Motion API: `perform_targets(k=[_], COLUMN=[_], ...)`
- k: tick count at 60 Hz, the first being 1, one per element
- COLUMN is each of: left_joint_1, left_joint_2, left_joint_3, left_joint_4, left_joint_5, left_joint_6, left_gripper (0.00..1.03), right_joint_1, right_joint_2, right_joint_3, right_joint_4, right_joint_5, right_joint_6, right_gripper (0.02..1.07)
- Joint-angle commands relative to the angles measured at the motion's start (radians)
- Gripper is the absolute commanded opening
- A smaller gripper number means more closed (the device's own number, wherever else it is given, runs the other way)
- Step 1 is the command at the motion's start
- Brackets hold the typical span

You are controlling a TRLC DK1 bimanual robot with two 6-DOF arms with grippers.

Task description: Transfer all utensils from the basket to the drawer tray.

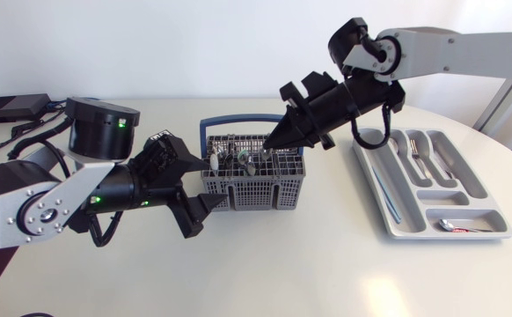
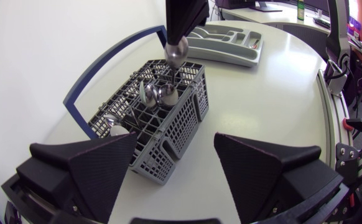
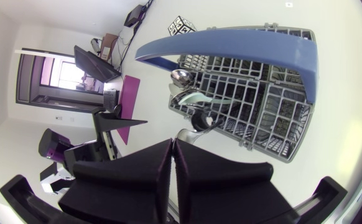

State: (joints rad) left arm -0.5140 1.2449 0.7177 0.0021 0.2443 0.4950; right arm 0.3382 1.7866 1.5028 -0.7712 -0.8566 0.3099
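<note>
left arm [image 1: 10,211], right arm [image 1: 454,46]: silver-grey links, blk joints, cables

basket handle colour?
Blue. The basket handle shows best in the right wrist view.

text: none legible | labels: none legible | numbers: none legible | signs: none legible
</note>
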Motion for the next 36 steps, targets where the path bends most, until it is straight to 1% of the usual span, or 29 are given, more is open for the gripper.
perform_targets(k=[1, 8, 12, 18, 22, 25, 28, 30, 36], left_joint_1=[-0.011, -0.015, -0.023, -0.024, -0.024, -0.024, -0.024, -0.026, -0.034], left_joint_2=[0.016, 0.018, 0.018, 0.018, 0.018, 0.018, 0.018, 0.018, 0.018], left_joint_3=[-0.031, -0.031, -0.031, -0.031, -0.031, -0.031, -0.032, -0.032, -0.029], left_joint_4=[0.007, 0.009, 0.01, 0.01, 0.01, 0.01, 0.009, 0.01, 0.01], left_joint_5=[-0.007, -0.008, -0.016, -0.019, -0.02, -0.02, -0.02, -0.02, -0.023], left_joint_6=[0.013, 0.013, 0.013, 0.014, 0.014, 0.014, 0.014, 0.014, 0.014], left_gripper=[0.86, 0.86, 0.86, 0.86, 0.86, 0.86, 0.86, 0.86, 0.86], right_joint_1=[-0.01, -0.031, -0.047, -0.079, -0.128, -0.168, -0.205, -0.237, -0.307], right_joint_2=[-0.05, -0.09, -0.108, -0.144, -0.164, -0.176, -0.194, -0.21, -0.251], right_joint_3=[0.037, 0.065, 0.089, 0.093, 0.074, 0.051, 0.02, -0.013, -0.11], right_joint_4=[-0.043, -0.109, -0.172, -0.241, -0.301, -0.349, -0.404, -0.422, -0.427], right_joint_5=[-0.027, -0.084, -0.114, -0.125, -0.124, -0.108, -0.071, -0.027, 0.128], right_joint_6=[-0.028, -0.046, -0.084, -0.147, -0.215, -0.27, -0.333, -0.367, -0.427], right_gripper=[0.07, 0.07, 0.07, 0.07, 0.07, 0.07, 0.07, 0.07, 0.07])
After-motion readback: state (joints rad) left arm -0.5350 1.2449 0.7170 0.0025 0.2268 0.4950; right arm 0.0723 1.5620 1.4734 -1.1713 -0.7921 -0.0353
